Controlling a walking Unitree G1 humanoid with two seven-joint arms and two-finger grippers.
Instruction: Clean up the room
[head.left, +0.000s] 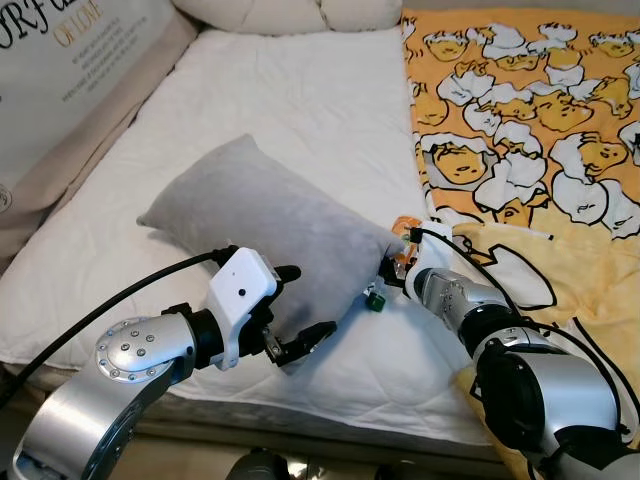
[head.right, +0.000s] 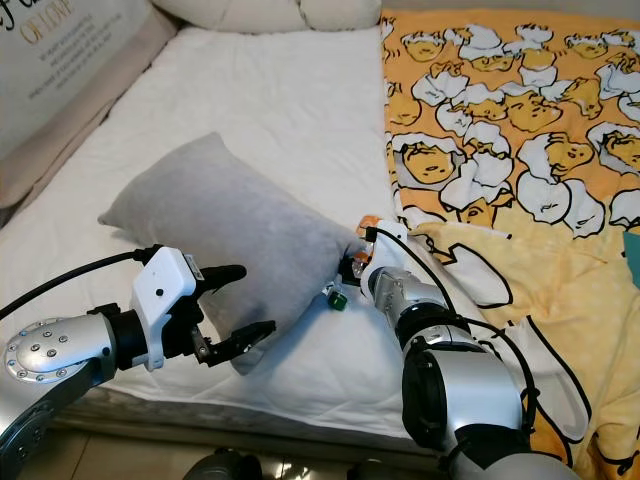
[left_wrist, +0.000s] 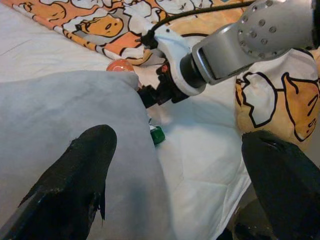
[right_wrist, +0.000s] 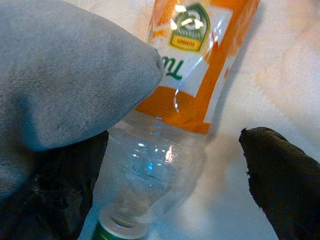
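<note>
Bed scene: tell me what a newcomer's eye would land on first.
The grey pillow lies slantwise on the white mattress, with the open left gripper at its near corner. At the pillow's right end the open right gripper straddles an empty plastic bottle with an orange label and green cap, partly tucked under the pillow. A bright orange and yellow cartoon blanket covers the bed's right side.

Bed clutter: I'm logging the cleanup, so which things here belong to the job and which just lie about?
Job:
grey pillow
plastic bottle
left pincer
right pincer

Lying about:
duck-print blanket
white pillow
mattress
</note>
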